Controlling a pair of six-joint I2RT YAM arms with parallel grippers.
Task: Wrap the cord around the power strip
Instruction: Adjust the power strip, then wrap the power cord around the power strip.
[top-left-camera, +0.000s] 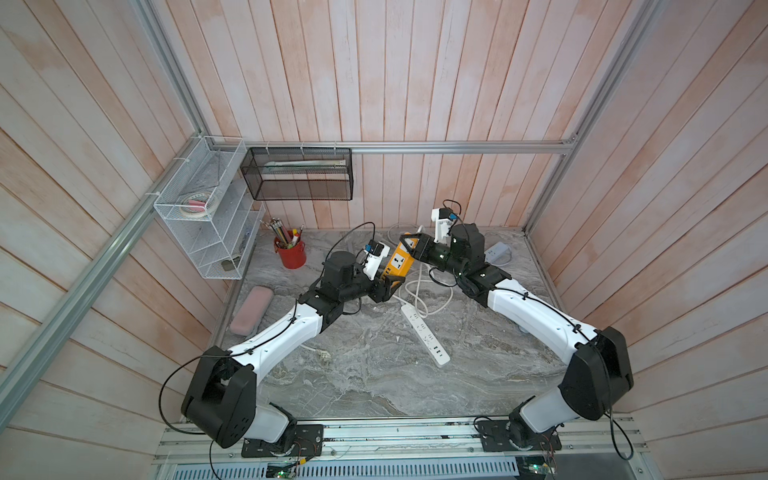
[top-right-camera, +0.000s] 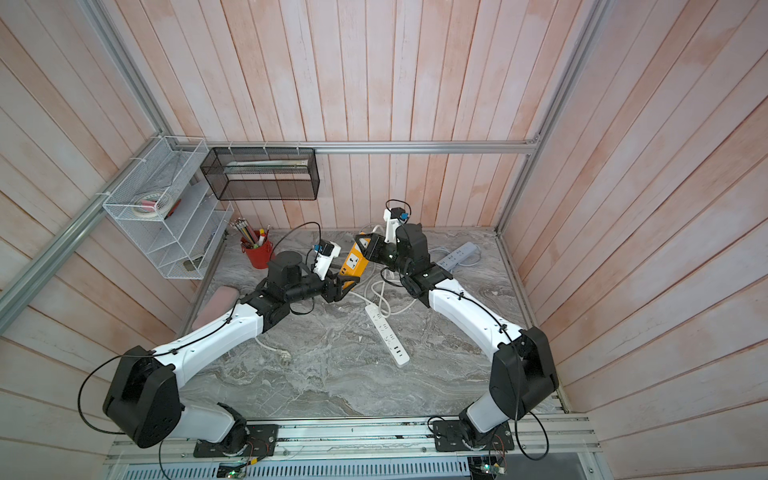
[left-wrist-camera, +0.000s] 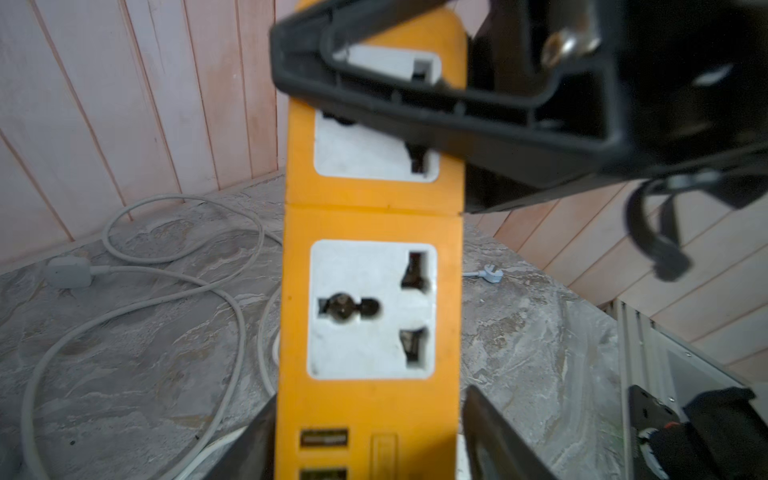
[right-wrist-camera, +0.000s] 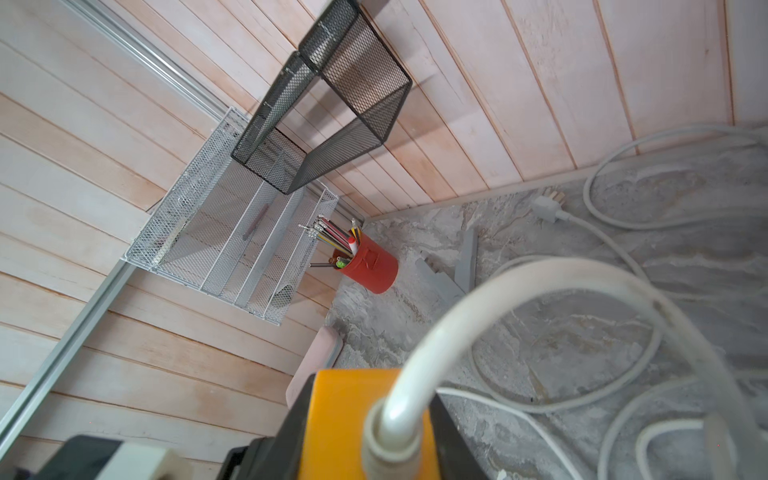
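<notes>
left arm (top-left-camera: 274, 340): base at 7 o'clock in both top views; white link runs toward 1 o'clock, wrist bent low.
left gripper (top-left-camera: 392, 284): points toward 3 o'clock; jaws stand either side of the near end of the power strip (top-left-camera: 397, 262); unclear whether they press on it.
right arm (top-left-camera: 536, 316): base at 5 o'clock; white link runs toward 11 o'clock.
right gripper (top-left-camera: 409, 245): points toward 10 o'clock, jaws clamped on the strip's far end; sits at 1 o'clock of the left gripper, close by but apart.

Orange power strip (top-left-camera: 398, 262), raised and tilted, white cord (right-wrist-camera: 519, 282) arching from its end, unwrapped
</notes>
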